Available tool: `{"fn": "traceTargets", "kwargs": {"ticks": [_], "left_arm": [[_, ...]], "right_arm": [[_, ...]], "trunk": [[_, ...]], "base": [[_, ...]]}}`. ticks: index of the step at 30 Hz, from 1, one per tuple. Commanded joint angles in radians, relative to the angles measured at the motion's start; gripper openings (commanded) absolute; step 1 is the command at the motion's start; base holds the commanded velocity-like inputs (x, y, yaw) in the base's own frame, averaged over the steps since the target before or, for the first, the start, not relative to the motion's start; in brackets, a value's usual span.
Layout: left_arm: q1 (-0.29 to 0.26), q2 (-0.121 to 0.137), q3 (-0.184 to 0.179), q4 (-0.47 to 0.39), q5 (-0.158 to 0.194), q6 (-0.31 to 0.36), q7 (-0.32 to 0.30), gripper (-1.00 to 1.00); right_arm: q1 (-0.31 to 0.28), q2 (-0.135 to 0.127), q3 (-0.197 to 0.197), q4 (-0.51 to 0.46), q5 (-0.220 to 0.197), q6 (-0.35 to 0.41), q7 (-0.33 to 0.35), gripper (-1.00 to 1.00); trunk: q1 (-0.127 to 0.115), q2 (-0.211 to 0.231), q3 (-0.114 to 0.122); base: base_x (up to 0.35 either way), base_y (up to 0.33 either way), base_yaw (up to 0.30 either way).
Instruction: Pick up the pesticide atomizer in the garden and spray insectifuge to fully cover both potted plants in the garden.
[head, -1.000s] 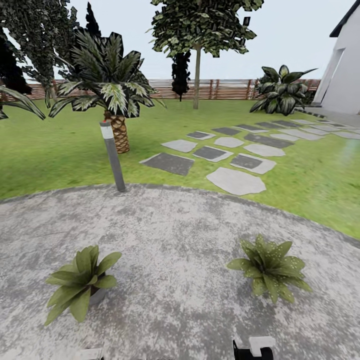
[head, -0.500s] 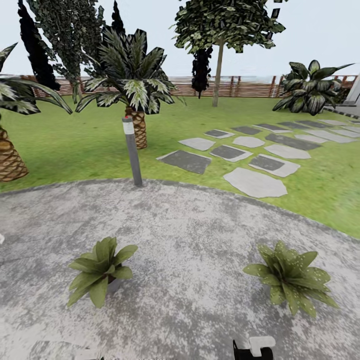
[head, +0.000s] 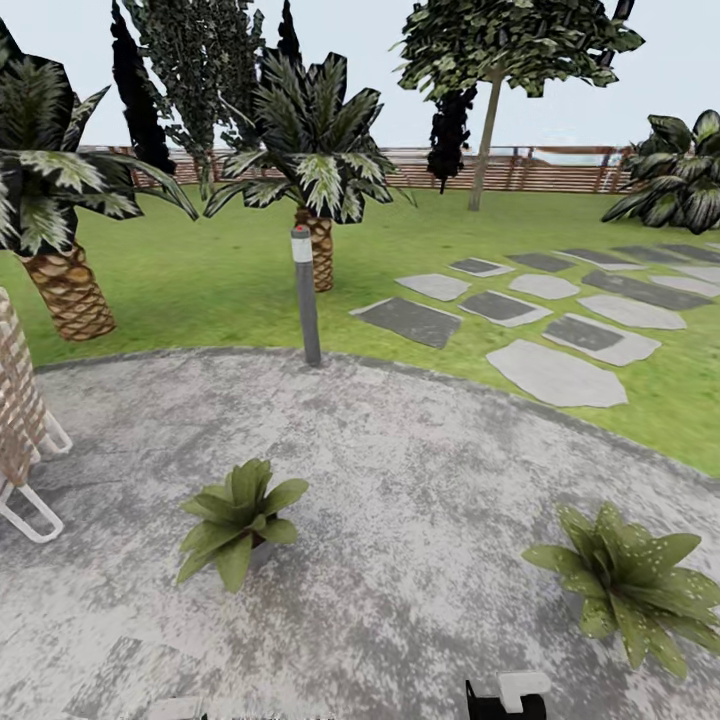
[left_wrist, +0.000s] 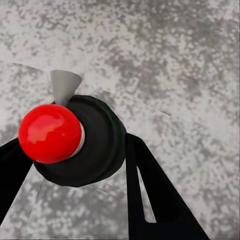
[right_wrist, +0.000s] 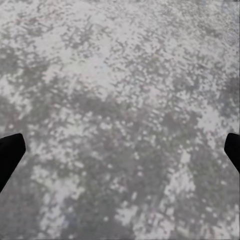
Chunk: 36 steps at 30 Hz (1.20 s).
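Left hand (left_wrist: 75, 165) around pesticide atomizer (left_wrist: 75, 137).

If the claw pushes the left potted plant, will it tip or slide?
The left green potted plant probably slides on the flat grey paving. Its low leaves likely bend. The small pot looks light, so tipping seems possible.

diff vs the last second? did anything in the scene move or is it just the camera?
Just the camera: the head view swung to the robot's left, so everything slid right in frame and a woven chair came in at the left edge. The plants, lamp post and stepping stones keep their layout. The right plant is speckled white, the left one bare, as before. The left end effector holds the atomizer.
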Motion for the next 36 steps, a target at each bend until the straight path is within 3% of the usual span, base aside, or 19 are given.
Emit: {"fn": "traceTargets", "kwargs": {"ticks": [1, 12, 20, 28, 36], "left_arm": [[-0.001, 0.000, 0.005, 0.001, 0.005, -0.002, -0.009, -1.00], [-0.001, 0.003, 0.005, 0.001, 0.005, -0.003, -0.009, -1.00], [-0.001, 0.003, 0.005, 0.001, 0.005, -0.003, -0.009, -1.00], [-0.001, 0.003, 0.005, 0.001, 0.005, -0.002, -0.009, -1.00], [-0.001, 0.003, 0.005, 0.001, 0.005, -0.002, -0.009, -1.00]], "right_arm": [[0.000, 0.000, 0.009, 0.000, -0.007, -0.002, -0.004, 1.00], [0.000, -0.001, 0.009, 0.000, -0.005, -0.002, -0.003, 1.00], [0.000, -0.001, 0.009, 0.000, -0.007, -0.002, -0.003, 1.00], [0.000, -0.005, 0.007, -0.004, -0.009, 0.002, 0.002, 1.00], [0.000, -0.002, 0.007, 0.000, -0.010, 0.003, 0.001, 1.00]], "trunk": [[0.000, 0.000, -0.002], [0.000, 0.000, -0.010], [0.000, 0.000, -0.014], [0.000, 0.000, -0.014], [0.000, 0.000, -0.009]], "base": [[0.000, 0.000, 0.265], [0.006, 0.009, 0.256], [0.127, 0.231, 0.236], [0.148, 0.282, 0.024], [0.152, 0.283, -0.192]]}}
